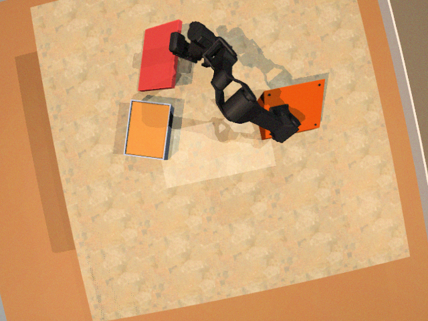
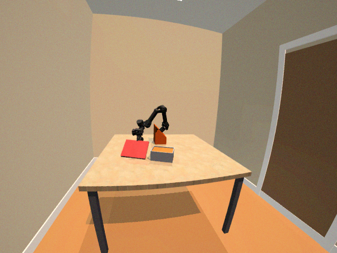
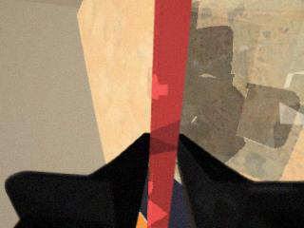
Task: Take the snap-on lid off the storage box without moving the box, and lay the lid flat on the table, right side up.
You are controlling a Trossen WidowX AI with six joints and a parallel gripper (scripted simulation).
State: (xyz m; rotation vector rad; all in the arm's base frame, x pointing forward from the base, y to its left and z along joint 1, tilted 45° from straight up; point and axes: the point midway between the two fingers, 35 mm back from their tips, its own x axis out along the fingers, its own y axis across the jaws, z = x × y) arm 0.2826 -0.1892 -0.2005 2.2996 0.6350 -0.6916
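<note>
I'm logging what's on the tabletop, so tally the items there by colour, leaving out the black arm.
Red: 1, the lid
Grey with orange inside: 1, the storage box
Solid orange: 1, the angled bracket
Total: 3

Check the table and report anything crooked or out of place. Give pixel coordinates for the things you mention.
Only the red lid [image 1: 157,63] [image 2: 135,148] [image 3: 172,43] looks askew: it sits tilted beside the box [image 1: 146,130] [image 2: 162,155], its far edge raised in the gripper [image 3: 163,135]. Nothing looks spilled or damaged.
</note>
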